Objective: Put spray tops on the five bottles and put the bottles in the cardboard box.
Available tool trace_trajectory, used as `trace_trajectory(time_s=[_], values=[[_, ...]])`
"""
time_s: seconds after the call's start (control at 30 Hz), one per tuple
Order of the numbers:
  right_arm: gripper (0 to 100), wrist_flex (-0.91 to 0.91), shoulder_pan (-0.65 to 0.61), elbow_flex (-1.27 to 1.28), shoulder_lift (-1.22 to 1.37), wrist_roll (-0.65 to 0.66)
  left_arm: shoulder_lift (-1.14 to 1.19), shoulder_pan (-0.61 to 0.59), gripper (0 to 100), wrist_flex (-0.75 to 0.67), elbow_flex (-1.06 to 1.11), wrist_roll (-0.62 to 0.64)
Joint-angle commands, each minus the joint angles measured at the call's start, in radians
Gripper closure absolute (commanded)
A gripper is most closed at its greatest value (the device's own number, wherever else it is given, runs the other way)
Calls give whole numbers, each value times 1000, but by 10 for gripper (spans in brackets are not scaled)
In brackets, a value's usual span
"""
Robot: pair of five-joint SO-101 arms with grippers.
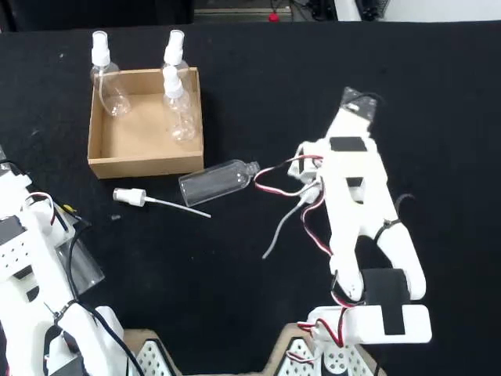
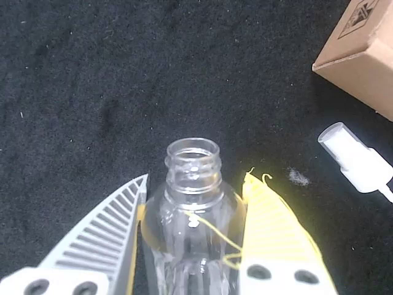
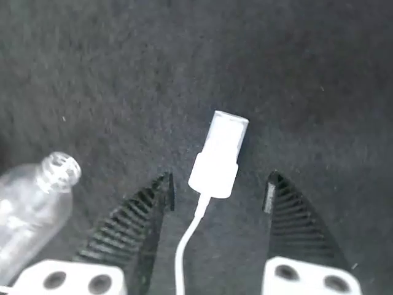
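Left end effector (image 2: 196, 177) clasps bottle (image 2: 193, 212); right end effector (image 3: 218, 179) straddles spray top (image 3: 221, 147).

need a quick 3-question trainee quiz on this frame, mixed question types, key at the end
1. True or false: the left gripper is shut on an uncapped bottle.
2. What lies between the right gripper's open fingers? A) a spray top B) a bottle C) nothing
3. Fill in: in the high view, spray tops are already on ___ of the five.
Key: 1 true; 2 A; 3 three, the capped bottles.
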Motion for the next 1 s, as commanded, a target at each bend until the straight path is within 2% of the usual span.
trace_trajectory(time_s=[0.0, 0.33, 0.53, 0.73, 0.83, 0.97], values=[[766, 31, 21, -59, -51, -109, -31, 15, 859, -14, -7, 6], [766, -34, 23, -90, 140, -132, -31, 15, 859, -12, -7, 6], [773, 80, 18, -214, 248, -124, -31, 15, 859, -14, -7, 6], [972, 123, 23, -300, 320, -89, -31, 12, 859, -15, -7, 6], [976, 135, 20, -321, 331, -41, -31, 10, 859, -15, -7, 6], [976, 249, 23, -401, 268, -17, -37, 15, 859, -15, -7, 6]])
